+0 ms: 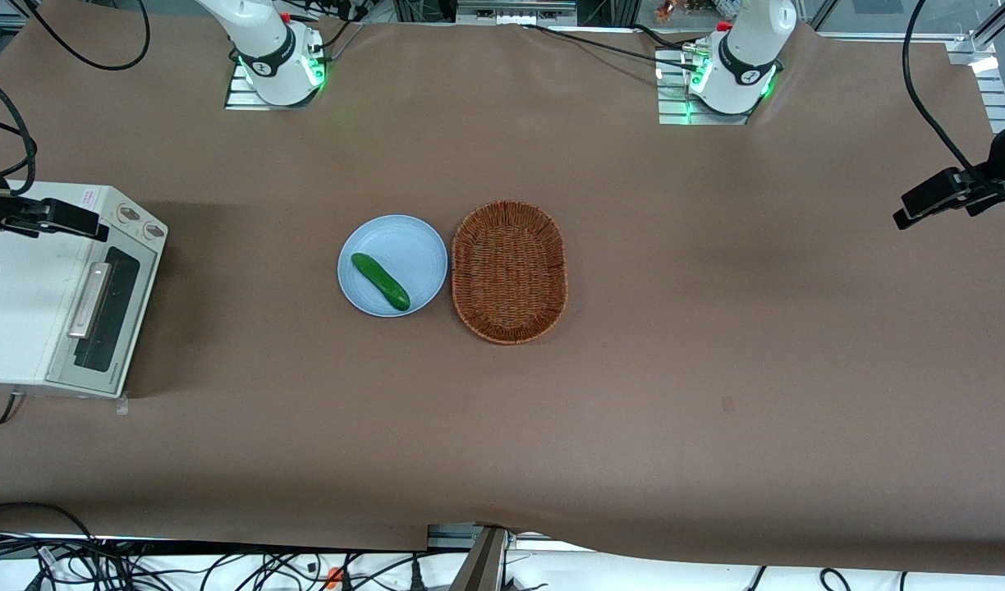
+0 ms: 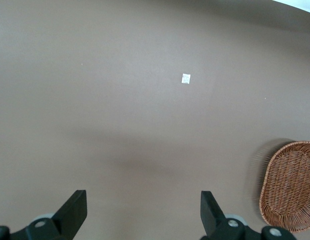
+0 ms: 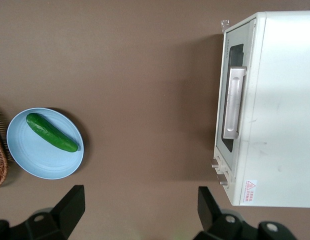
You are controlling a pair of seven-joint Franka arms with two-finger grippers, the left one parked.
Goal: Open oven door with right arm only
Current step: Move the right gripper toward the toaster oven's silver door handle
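Black gripper [image 3: 137,210] fingers, spread wide with nothing between them, frame what we see from the right wrist. Ahead of the gripper we find the oven [image 3: 264,107] at the working arm's end of the table [image 1: 716,328]. Its red-marked sticker [image 3: 250,191] bears writing too small to read. We note the oven door [image 3: 232,102] shut, its silver bar handle [image 3: 233,102] facing bare brown cloth. Between gripper and door the table lies open. A blue plate [image 3: 32,157] holding one cucumber [image 3: 51,132] rests well apart from the oven, just beside an empty wicker basket [image 1: 509,271].
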